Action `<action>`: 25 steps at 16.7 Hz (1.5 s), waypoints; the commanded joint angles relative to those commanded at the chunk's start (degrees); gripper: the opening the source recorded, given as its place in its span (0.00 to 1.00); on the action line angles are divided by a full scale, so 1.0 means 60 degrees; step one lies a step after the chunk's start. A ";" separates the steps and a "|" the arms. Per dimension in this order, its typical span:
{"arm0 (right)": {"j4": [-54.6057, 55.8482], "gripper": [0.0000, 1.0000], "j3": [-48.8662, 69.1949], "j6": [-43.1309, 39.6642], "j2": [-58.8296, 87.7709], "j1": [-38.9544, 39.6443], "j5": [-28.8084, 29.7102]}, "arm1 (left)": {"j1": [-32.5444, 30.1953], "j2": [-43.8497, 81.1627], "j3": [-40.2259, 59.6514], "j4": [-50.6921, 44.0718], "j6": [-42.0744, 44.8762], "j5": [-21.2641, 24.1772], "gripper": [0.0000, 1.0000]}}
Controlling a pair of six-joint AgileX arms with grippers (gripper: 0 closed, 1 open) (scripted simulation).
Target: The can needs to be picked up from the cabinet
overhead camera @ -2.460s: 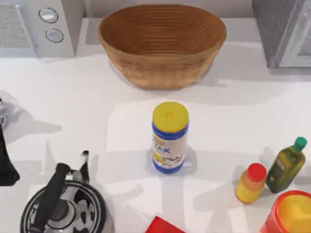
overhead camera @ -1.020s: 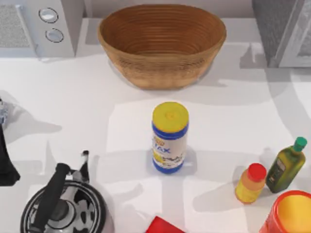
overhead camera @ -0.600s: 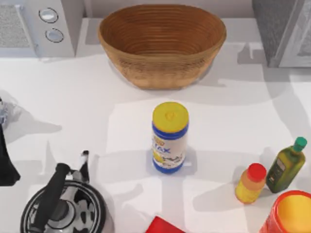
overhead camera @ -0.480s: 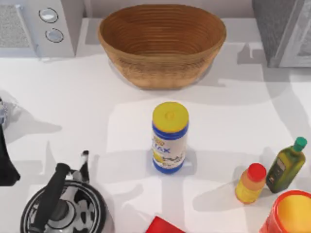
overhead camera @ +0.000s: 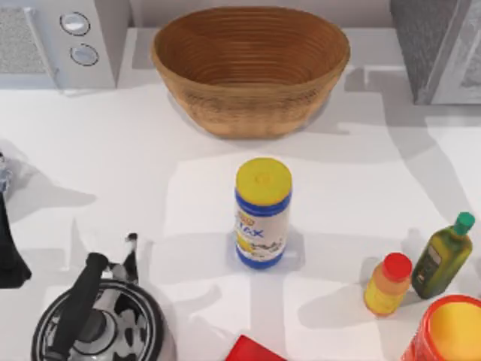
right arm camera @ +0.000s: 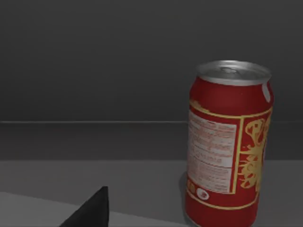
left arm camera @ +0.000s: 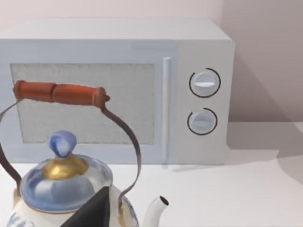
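A red can (right arm camera: 229,142) with gold print and a silver top stands upright on a grey shelf inside the dark cabinet, seen in the right wrist view. One dark fingertip (right arm camera: 92,210) of my right gripper shows low in that view, apart from the can and off to its side. From above, the grey cabinet (overhead camera: 443,45) stands at the table's back right corner. My left arm (overhead camera: 9,252) is parked at the table's left edge, and its dark fingertip (left arm camera: 92,210) shows in front of a kettle.
A wicker basket (overhead camera: 250,68) sits at the back middle, a microwave (overhead camera: 60,41) at the back left. A yellow-lidded canister (overhead camera: 263,214) stands mid-table, a kettle (overhead camera: 101,320) front left. A small orange bottle (overhead camera: 388,284), an oil bottle (overhead camera: 443,256) and a red tub (overhead camera: 451,331) crowd the front right.
Arm shadows on the table's right side have shifted toward the back near the cabinet. The objects on the table and the left arm have not moved.
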 joint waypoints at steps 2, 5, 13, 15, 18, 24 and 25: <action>-0.0023 1.00 0.0014 0.0003 -0.0036 -0.0041 -0.0025 | 0.0000 0.0000 0.0000 0.0000 0.0000 0.0000 1.00; -0.0004 1.00 0.0357 0.0001 0.0343 -0.0121 -0.0115 | 0.0000 0.0000 0.0000 0.0000 0.0000 0.0000 1.00; 0.0154 1.00 0.1872 0.0006 0.2020 -0.0559 -0.0527 | 0.0000 0.0000 0.0000 0.0000 0.0000 0.0000 1.00; 0.0154 1.00 0.1872 0.0006 0.2020 -0.0559 -0.0527 | 0.0000 0.0000 0.0000 0.0000 0.0000 0.0000 1.00; 0.0154 0.77 0.1872 0.0006 0.2020 -0.0559 -0.0527 | 0.0000 0.0000 0.0000 0.0000 0.0000 0.0000 1.00; 0.0154 0.32 0.1872 0.0006 0.2020 -0.0559 -0.0527 | 0.0000 0.0000 0.0000 0.0000 0.0000 0.0000 1.00; 0.0154 0.25 0.1872 0.0006 0.2020 -0.0559 -0.0527 | 0.0000 0.0000 0.0000 0.0000 0.0000 0.0000 1.00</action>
